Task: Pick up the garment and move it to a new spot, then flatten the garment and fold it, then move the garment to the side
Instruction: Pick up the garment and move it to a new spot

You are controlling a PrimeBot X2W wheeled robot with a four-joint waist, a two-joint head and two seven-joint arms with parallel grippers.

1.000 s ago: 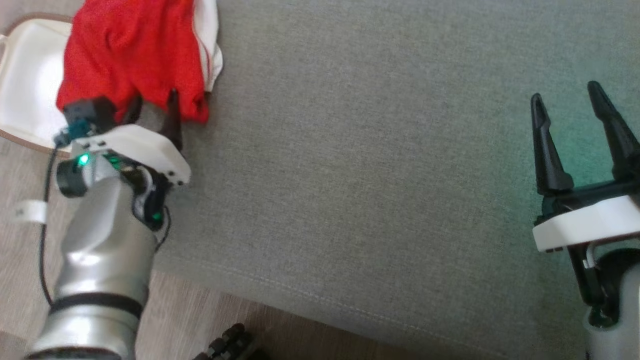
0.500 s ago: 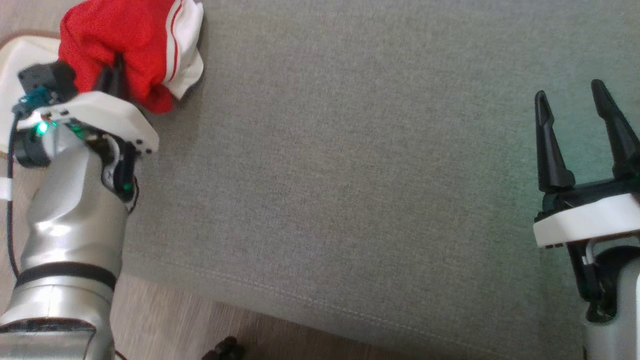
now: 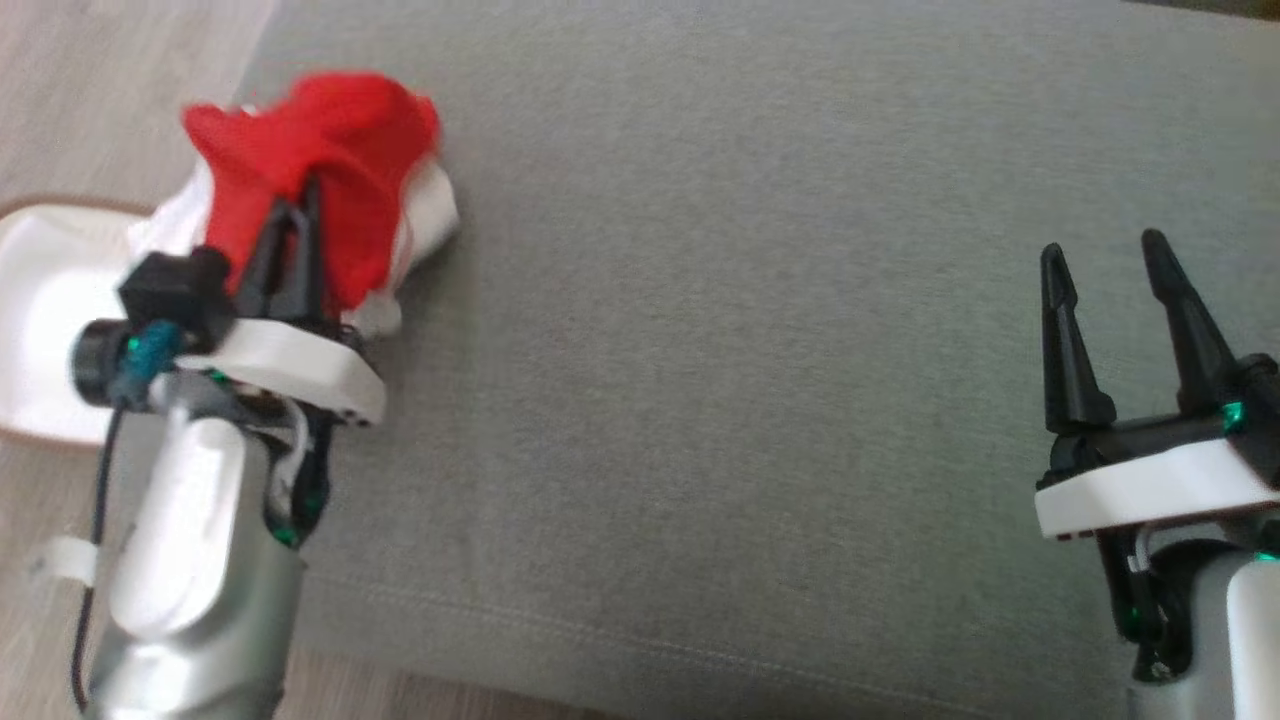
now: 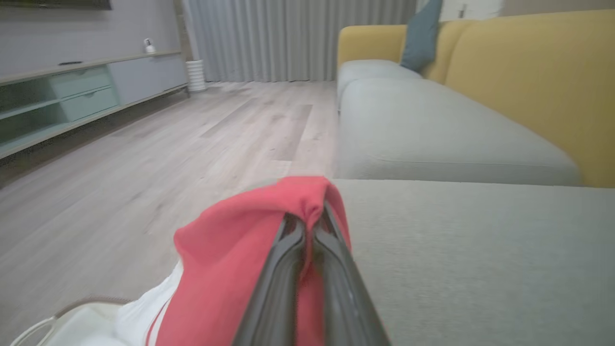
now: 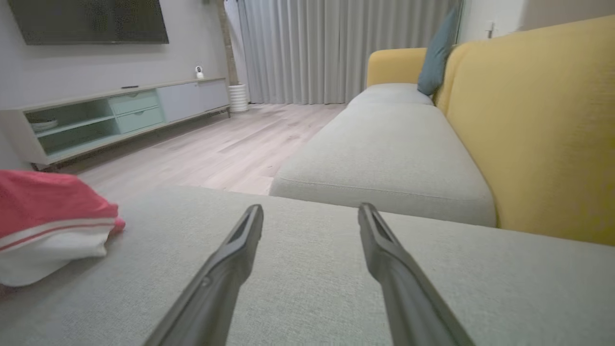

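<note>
Garment (image 3: pixel 340 130), red/wht, in pinch of L gripper (image 3: pixel 300 200), at sofa (image 3: pixel 700 400) edge.

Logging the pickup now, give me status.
Left tool shut on red-and-white garment, at grey cushion edge. Right tool open, empty. Nothing in the way.

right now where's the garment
Head view, upper left: the garment is bunched at the left edge of the grey cushion, beside the white basket, pinched in the left claw.

Coarse red knit and smooth white cloth in the garment (image 3: pixel 330 170); matt grey woven cushion (image 3: pixel 750 350); pale wood-grain floor (image 3: pixel 100 80) far left; glossy silver left forearm (image 3: pixel 190 560)
</note>
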